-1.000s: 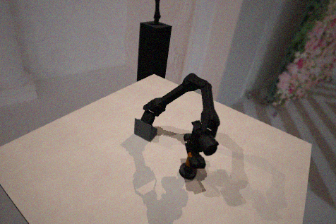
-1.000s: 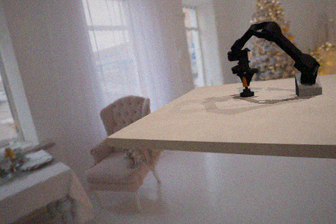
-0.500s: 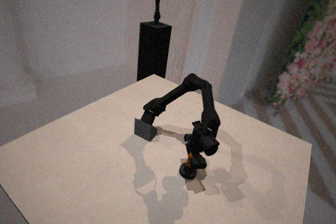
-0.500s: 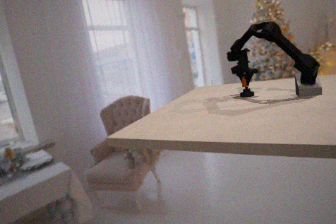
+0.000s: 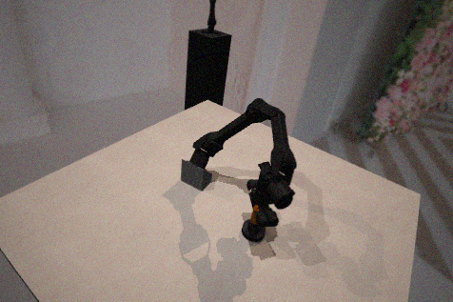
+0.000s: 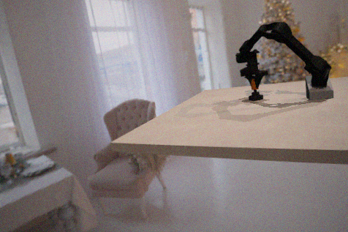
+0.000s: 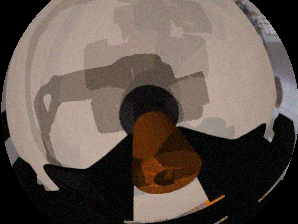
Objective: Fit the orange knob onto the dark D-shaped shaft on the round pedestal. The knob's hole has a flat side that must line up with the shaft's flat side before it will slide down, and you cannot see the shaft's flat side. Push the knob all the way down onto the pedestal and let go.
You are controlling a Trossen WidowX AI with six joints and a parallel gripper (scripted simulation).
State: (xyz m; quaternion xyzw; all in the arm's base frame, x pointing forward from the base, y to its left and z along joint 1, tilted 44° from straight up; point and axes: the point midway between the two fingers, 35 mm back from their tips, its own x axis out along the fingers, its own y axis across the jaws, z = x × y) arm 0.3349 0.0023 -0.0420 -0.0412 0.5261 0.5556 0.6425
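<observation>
Orange knob held upright just above the round pedestal

The orange knob [image 5: 253, 214] [image 6: 254, 84] [image 7: 162, 160] is over the round pedestal [image 5: 253, 233] [image 6: 256, 97] [image 7: 129, 117], not all the way down: the outside view has a short dark stretch between them. Whether the shaft has entered the hole, I cannot tell. The hand [image 5: 258, 215] [image 6: 254, 83] [image 7: 154, 135] is closed on the knob, its fingers standing partway apart, one on either side.

The pedestal stands on the pale desk [image 5: 95, 213] [image 6: 205, 127] [image 7: 245, 90]; in the outside view it is near the far edge, well apart from the front left corner. The black arm [image 5: 259, 109] [image 6: 278, 30] arches from a grey block [image 5: 192, 179] [image 6: 322, 94] to the hand, which points down. From above, the block is nearer the desk's far corner than the pedestal is.

Beyond that corner rises a black pillar [image 5: 208, 70], and flowers [image 5: 414, 80] are past the right edge. Outside, a tufted chair [image 6: 128, 153] is beyond the desk's left edge, and a lit tree [image 6: 275, 10] glows beyond the far edge.
</observation>
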